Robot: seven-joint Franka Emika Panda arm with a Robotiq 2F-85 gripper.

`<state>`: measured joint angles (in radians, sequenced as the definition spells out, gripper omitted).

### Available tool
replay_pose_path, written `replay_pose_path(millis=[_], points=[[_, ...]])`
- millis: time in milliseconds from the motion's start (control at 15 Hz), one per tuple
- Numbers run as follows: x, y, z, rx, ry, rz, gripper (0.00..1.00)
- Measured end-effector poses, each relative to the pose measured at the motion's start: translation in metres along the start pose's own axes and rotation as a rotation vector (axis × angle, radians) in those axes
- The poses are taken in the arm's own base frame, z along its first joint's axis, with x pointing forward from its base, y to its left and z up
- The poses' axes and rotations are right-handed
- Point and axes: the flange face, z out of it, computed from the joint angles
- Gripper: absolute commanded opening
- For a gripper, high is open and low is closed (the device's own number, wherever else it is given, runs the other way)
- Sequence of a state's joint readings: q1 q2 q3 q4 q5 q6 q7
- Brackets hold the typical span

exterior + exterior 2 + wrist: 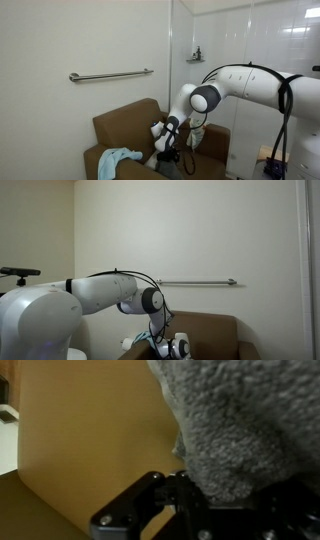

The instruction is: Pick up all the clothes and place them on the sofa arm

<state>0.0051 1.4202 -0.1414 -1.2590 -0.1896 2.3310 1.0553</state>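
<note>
**Jaws pinched on the grey garment, low in the chair**

Your gripper sits at the bottom centre of the wrist view with its jaws pressed together. The dark grey garment runs from the upper right of that frame down into them, so you appear to be pinching a fold of it. Taking a fold makes sense here. Soft cloth has no firm body to close on, and a small bunch between the pads is what carries the rest. Most of the fabric bulks to the right of the grip, so I judge it will hang to that side once it is raised.

In an exterior view the gripper is low in the middle of the frame, down inside the brown armchair, with the arm reaching in from the right. It is that low because the garment lies down by the seat.

The light blue garment lies at lower left, on the sofa arm or draped from it toward the seat; you can't tell which from here. That arm is where the grey piece belongs. The mint piece is draped on the chair, just behind and to the right of the gripper. The rail at upper left is on the wall, well above the chair, and is not your target.

Lift straight up before carrying across, so the trailing cloth clears the seat and doesn't drag the blue one off.
</note>
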Motion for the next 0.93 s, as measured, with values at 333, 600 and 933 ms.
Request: replay_pose_path(millis=[333, 600, 933], points=[[-0.010, 0.015, 0.006, 0.102, 0.066, -0.029, 0.00], [-0.016, 0.029, 0.010, 0.159, 0.087, -0.009, 0.01], [-0.011, 0.049, -0.013, 0.072, 0.111, 0.066, 0.01]])
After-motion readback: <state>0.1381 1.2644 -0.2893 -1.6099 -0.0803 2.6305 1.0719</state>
